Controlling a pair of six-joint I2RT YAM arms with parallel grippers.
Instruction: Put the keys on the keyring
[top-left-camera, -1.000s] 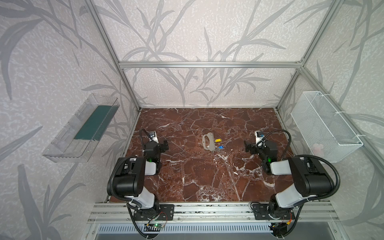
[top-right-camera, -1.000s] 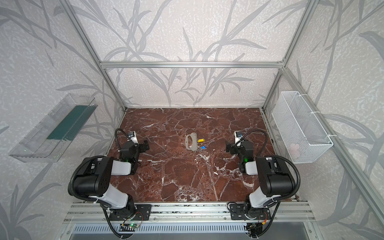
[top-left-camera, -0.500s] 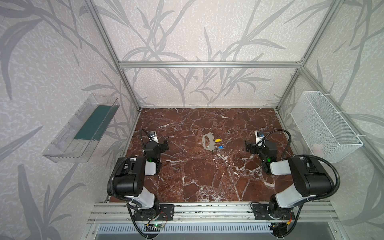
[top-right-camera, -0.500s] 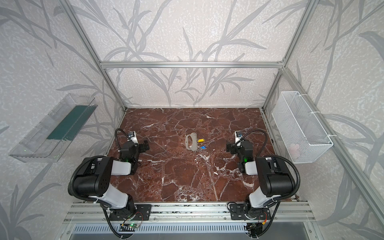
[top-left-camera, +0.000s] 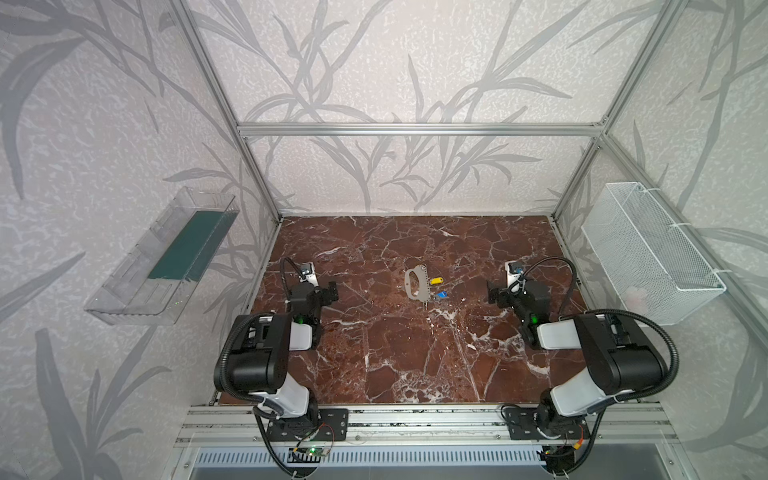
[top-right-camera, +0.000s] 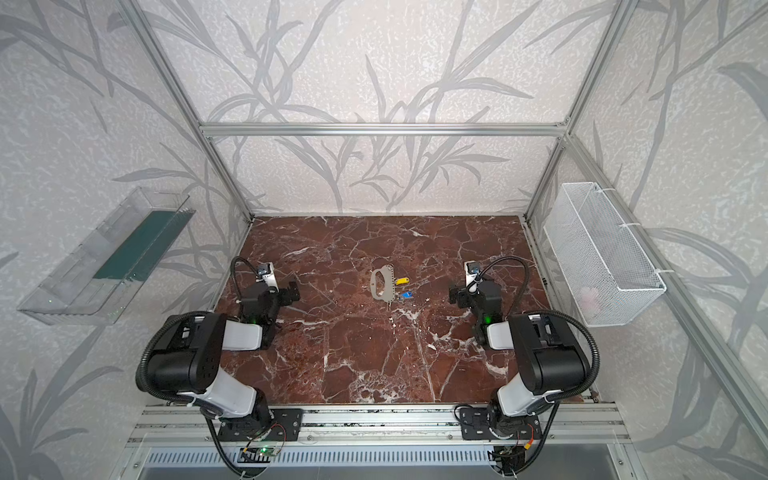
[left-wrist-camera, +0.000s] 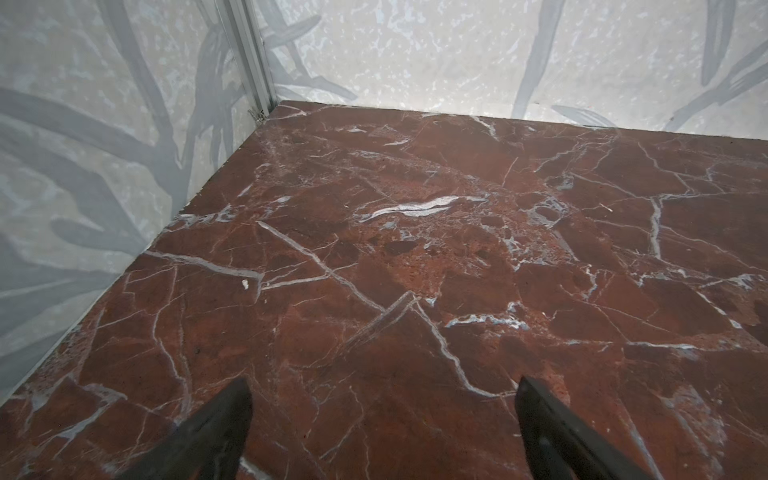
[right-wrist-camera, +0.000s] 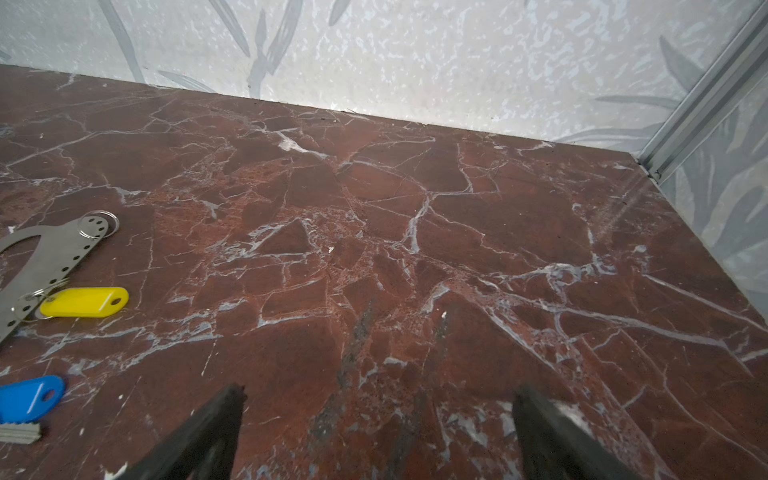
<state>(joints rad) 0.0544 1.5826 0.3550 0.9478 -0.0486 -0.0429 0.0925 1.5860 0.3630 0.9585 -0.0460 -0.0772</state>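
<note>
Red-brown marble table (top-left-camera: 415, 353) beneath both arms. Left gripper (left-wrist-camera: 382, 392) spread wide, nothing between the fingers (left-wrist-camera: 224, 419), only bare stone ahead of it. Right gripper (right-wrist-camera: 378, 397) likewise spread wide and empty, low over the stone.

Keyring (top-left-camera: 416, 283) flat on the table, roughly midway between the two grippers and well apart from each. Yellow key (top-left-camera: 436, 281) and blue key (top-left-camera: 441, 295) just beside the keyring, on the edge facing the right gripper, so nearer that gripper than the left one. Blue key the closer of the two to the right gripper's fingertips, though untouched.

Seen from the right wrist: yellow key's small wire ring (right-wrist-camera: 39, 296) overlapping the keyring's holed edge; threaded through or merely lying on it, cannot tell.
</note>
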